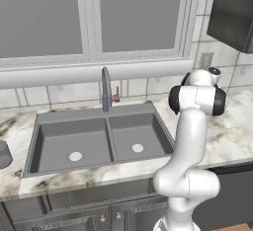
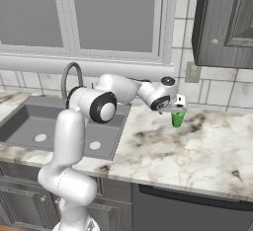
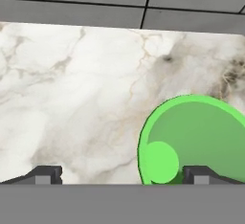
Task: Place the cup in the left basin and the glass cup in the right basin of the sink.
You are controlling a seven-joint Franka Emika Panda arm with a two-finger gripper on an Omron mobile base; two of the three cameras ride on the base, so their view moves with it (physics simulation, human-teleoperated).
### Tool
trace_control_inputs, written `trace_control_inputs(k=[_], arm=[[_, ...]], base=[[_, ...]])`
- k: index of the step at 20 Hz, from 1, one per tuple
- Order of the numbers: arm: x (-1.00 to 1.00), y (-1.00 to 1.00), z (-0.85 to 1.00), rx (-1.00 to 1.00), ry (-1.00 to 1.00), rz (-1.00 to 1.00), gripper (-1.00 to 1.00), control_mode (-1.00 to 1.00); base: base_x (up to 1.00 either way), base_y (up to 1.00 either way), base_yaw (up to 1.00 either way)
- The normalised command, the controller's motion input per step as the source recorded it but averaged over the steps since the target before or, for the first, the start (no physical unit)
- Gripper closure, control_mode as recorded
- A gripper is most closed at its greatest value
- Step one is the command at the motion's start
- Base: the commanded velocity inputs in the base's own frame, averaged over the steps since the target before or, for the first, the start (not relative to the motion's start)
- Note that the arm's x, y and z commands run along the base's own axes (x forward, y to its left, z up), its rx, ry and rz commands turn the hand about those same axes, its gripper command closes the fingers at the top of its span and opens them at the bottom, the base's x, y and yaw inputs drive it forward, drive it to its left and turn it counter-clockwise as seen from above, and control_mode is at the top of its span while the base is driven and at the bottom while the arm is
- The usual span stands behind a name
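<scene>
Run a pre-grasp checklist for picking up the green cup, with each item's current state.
1. Pincer open: ok, fingertips stand wide apart in the hand view.
2. Small bright green tapered cup upright on the marble counter: ok, its open mouth faces the hand camera.
3. Cup centred between the fingertips: not ok, it sits off toward the right-hand fingertip in the hand view.
4. Pincer low enough to close on the cup: cannot tell.
5. Dark grey left basin free to receive the cup: ok, just its light drain shows.
6. Grey cylindrical glass cup out of the way: ok, it stands on the counter left of the sink.
</scene>
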Motion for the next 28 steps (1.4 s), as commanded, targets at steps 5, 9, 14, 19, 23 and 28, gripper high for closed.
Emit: trace_control_inputs(k=[5,9,14,19,23,28], arm=[[0.13,-0.01,-0.13,0.00,0.03,0.00,-1.00,-1.00],[0.15,0.00,-0.19,0.00,0.03,0.00,-1.00,-1.00],[0.13,0.00,-0.21,0.00,0.03,0.00,1.00,-1.00],[0.08,-0.02,-0.17,0.00,0.01,0.01,1.00,-1.00],[-0.03,-0.03,-0.09,0.00,0.04,0.00,1.00,-1.00],[-0.18,0.00,0.00,0.01,0.06,0.00,1.00,-1.00]], base=[[0.00,0.00,0.00],[0.00,0.00,0.00],[0.00,0.00,0.00],[0.00,0.00,0.00],[0.00,0.00,0.00],[0.00,0.00,0.00]])
